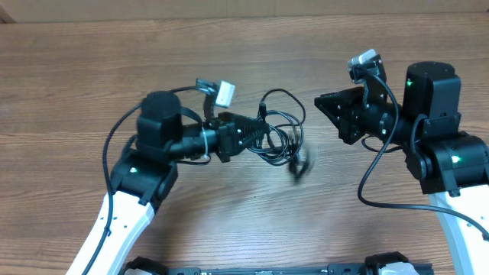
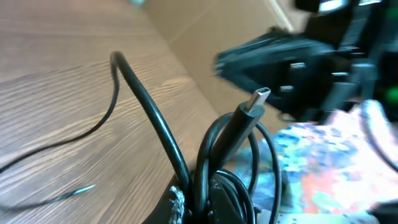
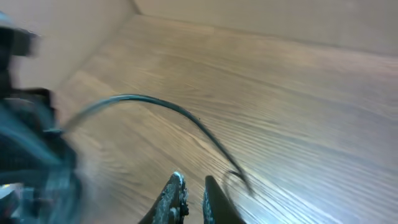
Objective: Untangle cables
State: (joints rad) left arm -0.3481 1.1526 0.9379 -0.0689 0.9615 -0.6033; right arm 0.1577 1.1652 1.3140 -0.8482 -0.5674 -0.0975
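Your left end effector (image 1: 263,135) is closed tight on the thin black flexible cables (image 1: 284,126), gripping the bunch where several strands cross. From that grip the loops fan out to the right, over the middle of the brown wood-grain tabletop (image 1: 76,92). One end below the loops is too blurred to make out. You cannot tell from above whether the loops rest on the wood.

In your left wrist view, a black plug with a silver tip (image 2: 260,96) sticks up out of the gripped strands. One cord arches away and hangs in the air above the wood.

Your right end effector (image 1: 319,101) sits just right of the loops, apart from them. Its fingers are drawn nearly together and hold nothing. In its own wrist view, a single black strand curves above the tabletop ahead of the fingertips (image 3: 177,196).
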